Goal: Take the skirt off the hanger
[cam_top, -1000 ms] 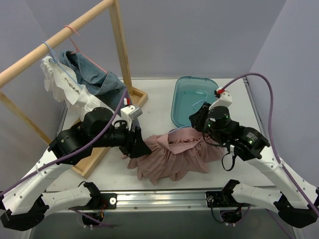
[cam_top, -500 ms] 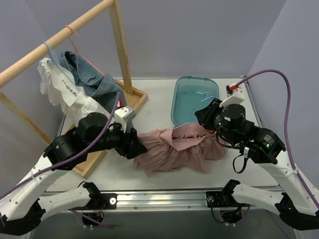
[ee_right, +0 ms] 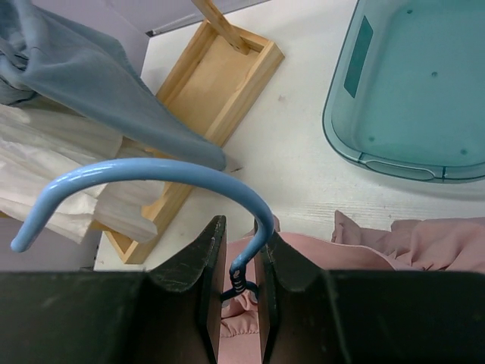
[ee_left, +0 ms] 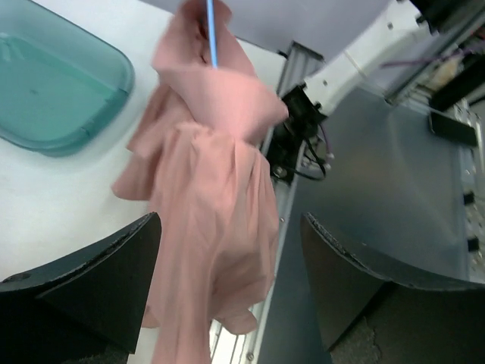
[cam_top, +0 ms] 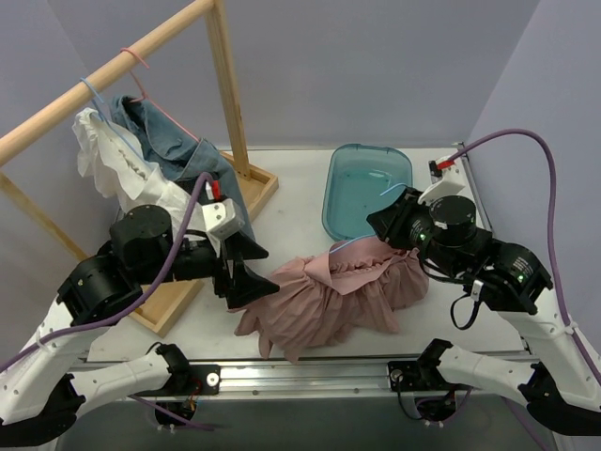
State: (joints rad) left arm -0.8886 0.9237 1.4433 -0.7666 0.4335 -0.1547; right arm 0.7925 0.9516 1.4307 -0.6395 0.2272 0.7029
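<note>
The pink skirt (cam_top: pixel 324 296) hangs bunched above the white table, still on the blue hanger (ee_right: pixel 151 171). My right gripper (cam_top: pixel 383 223) is shut on the hanger's neck (ee_right: pixel 244 279) just below the hook, at the skirt's right end; the skirt's waist shows under the fingers (ee_right: pixel 409 243). My left gripper (cam_top: pixel 255 266) is open at the skirt's left edge. In the left wrist view its gripper (ee_left: pixel 231 280) has wide-apart jaws, the skirt (ee_left: pixel 212 174) hangs loose between them, and the hanger's blue wire (ee_left: pixel 211 30) sticks out at the top.
A teal tray (cam_top: pixel 366 188) stands behind the skirt at the back right. A wooden rack (cam_top: pixel 225 85) with a tray base (cam_top: pixel 188 282) stands at the left and carries a denim garment (cam_top: pixel 174 141) and a white garment (cam_top: pixel 117 160). The table's front rail (cam_top: pixel 310 376) is close.
My left gripper has opened, let go of the skirt and moved up. The skirt still hangs above the table. My right gripper keeps hold of the hanger.
</note>
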